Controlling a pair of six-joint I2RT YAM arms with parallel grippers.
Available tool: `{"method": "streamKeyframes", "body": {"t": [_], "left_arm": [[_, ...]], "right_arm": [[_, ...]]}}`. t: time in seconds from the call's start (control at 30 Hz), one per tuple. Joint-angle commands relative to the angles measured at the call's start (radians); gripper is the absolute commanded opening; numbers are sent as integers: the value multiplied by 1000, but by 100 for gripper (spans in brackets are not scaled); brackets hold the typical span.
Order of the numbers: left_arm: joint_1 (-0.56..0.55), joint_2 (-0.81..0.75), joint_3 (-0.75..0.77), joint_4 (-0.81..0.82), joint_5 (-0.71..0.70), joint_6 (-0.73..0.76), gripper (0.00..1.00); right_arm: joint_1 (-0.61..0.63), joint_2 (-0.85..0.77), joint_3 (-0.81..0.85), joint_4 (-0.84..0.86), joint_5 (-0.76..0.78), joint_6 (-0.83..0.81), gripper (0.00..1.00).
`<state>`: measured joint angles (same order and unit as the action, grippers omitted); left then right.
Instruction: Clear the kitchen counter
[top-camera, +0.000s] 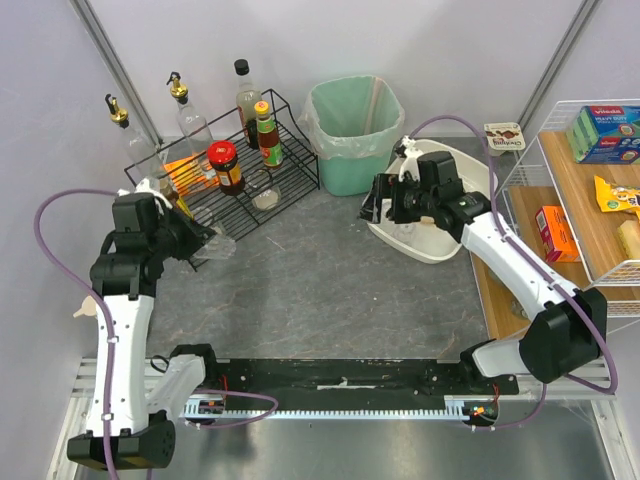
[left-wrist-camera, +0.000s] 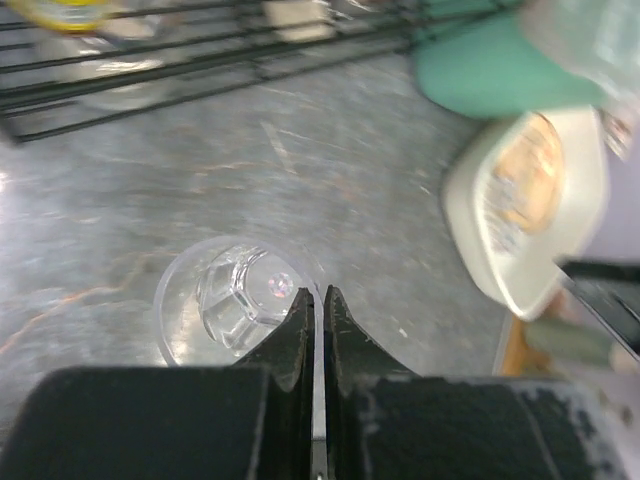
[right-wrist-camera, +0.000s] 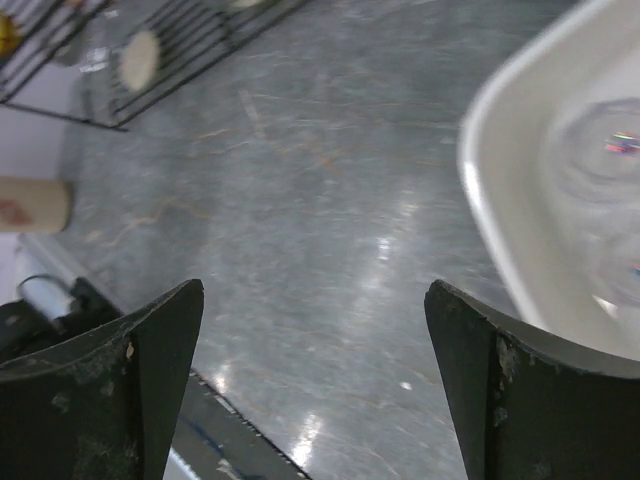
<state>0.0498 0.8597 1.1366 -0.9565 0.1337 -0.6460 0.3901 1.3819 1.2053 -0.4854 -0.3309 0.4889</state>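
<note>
The dark grey mottled kitchen counter (top-camera: 320, 290) fills the middle and shows in the left wrist view (left-wrist-camera: 300, 160) and the right wrist view (right-wrist-camera: 300, 150). My left gripper (top-camera: 212, 243) is shut on the rim of a clear drinking glass (left-wrist-camera: 235, 305), in front of the wire rack; the rim passes between the fingers (left-wrist-camera: 318, 292). My right gripper (top-camera: 374, 205) is open and empty (right-wrist-camera: 310, 290), over the counter at the left edge of a white basin (top-camera: 432, 245). The basin (right-wrist-camera: 500, 200) holds something clear and blurred.
A black wire rack (top-camera: 300, 150) with sauce bottles and a jar stands back left, with tall oil bottles behind it. A green-lined bin (top-camera: 352, 135) stands at the back. A wooden shelf (top-camera: 575, 190) with packets is on the right. A black rail (top-camera: 340, 375) runs along the near edge.
</note>
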Motion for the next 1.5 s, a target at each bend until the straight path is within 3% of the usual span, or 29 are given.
{"method": "streamKeyframes", "body": {"t": [0.0, 0.2, 0.33, 0.43, 0.6, 0.77, 1.0, 1.13, 1.33, 1.47], "left_arm": [[-4, 50, 107, 67, 442, 134, 2], [-13, 51, 170, 274, 728, 102, 2], [-16, 56, 186, 467, 884, -28, 2], [-16, 42, 176, 658, 945, -145, 2], [-18, 53, 184, 792, 969, -246, 2], [-34, 65, 118, 1065, 974, -418, 2], [-154, 140, 140, 1127, 913, -446, 2], [-218, 160, 140, 1115, 844, -431, 2], [-223, 170, 167, 1101, 831, -413, 2], [-223, 168, 235, 966, 782, -304, 2]], "right_arm": [[73, -9, -32, 243, -203, 129, 98], [225, -4, -73, 661, -252, 402, 98], [283, -4, -116, 917, -206, 572, 98], [299, 0, -124, 1036, -172, 648, 98], [312, 15, -93, 1188, -168, 744, 98], [328, 60, 23, 1122, -232, 741, 98], [332, 63, 34, 1180, -235, 769, 98], [332, 54, 34, 1234, -220, 780, 98], [332, -42, -13, 1040, -128, 628, 98], [332, -139, -81, 947, -36, 557, 98]]}}
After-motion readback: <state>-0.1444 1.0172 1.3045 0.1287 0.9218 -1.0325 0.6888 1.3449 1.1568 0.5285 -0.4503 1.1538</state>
